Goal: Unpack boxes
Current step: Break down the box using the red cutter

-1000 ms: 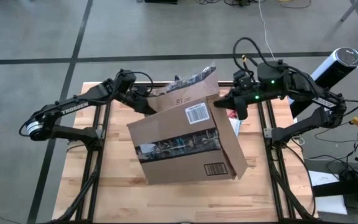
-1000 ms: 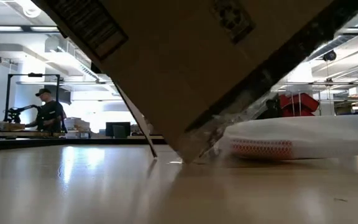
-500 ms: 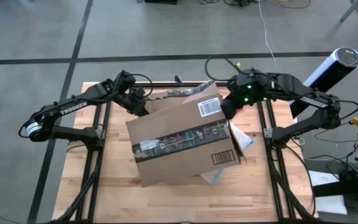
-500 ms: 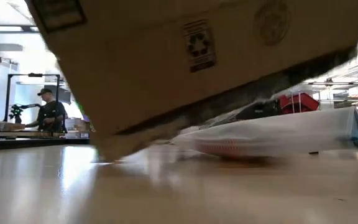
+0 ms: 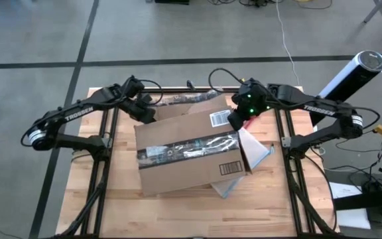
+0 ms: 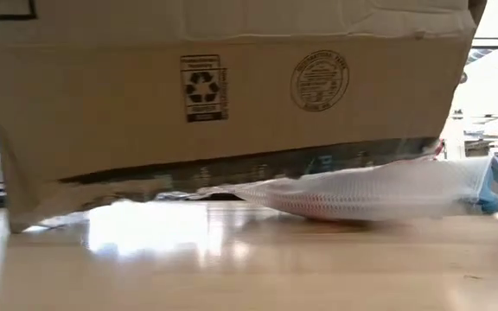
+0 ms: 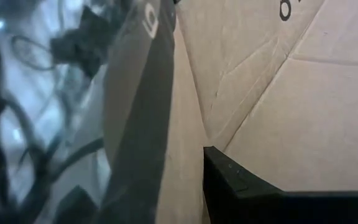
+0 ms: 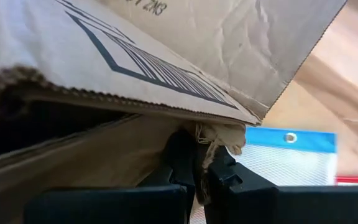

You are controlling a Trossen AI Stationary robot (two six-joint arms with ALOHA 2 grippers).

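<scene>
The brown cardboard box (image 5: 191,149) lies across the middle of the table, with shiny tape along its top and a barcode label near its far right corner. In the low view the box (image 6: 232,95) has its left bottom corner on the table and its right part on a clear mesh pouch with a blue edge (image 6: 379,190). My left gripper (image 5: 148,114) is at the box's far left corner, shut on a flap. My right gripper (image 5: 237,119) is at the far right corner, shut on torn cardboard. My left gripper holds a flap at the box's far left corner (image 7: 185,124). One finger (image 7: 247,186) lies against the flap's inner face; the other is hidden behind the flap. It comes from the table's far left side. My right gripper pinches a frayed cardboard edge (image 8: 221,134) at the box's far right corner between its two fingers (image 8: 182,158). That edge sits below the flap with the barcode. The fingers come from the far right side.
The pouch (image 5: 257,154) sticks out from under the box's right and near sides. Something small and red (image 5: 249,123) shows beside the right gripper. A cylinder on a stand (image 5: 353,73) is beyond the table's right edge. Bare wood (image 5: 178,212) lies along the near edge.
The box has come down from steeply tilted on its near corner to almost level and has turned a little. My right gripper has gone toward the table's left edge and down with the box's corner. The pouch now shows from under the box.
</scene>
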